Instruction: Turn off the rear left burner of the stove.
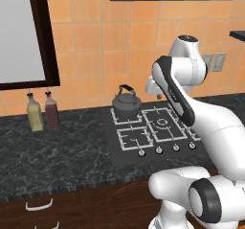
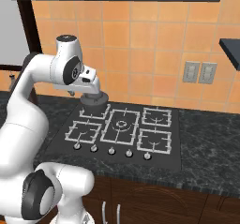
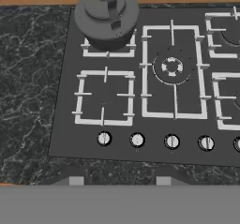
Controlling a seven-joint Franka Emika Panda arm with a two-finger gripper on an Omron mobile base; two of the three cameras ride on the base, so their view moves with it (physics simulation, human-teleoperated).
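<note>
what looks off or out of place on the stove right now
Nothing stands out. The kettle sits upright on the rear left burner, the grates lie square on the stove, and the knobs line up evenly. No spills or damage show.

A speckled black stone counter (image 1: 62, 151) runs along the tiled wall. The stove (image 3: 65, 120) is set into it, reaching near the front edge. Toward the counter's left rear stand two bottles (image 1: 42, 110), close together.

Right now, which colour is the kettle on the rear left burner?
Dark grey all over; the kettle shows best in the hand view.
</note>
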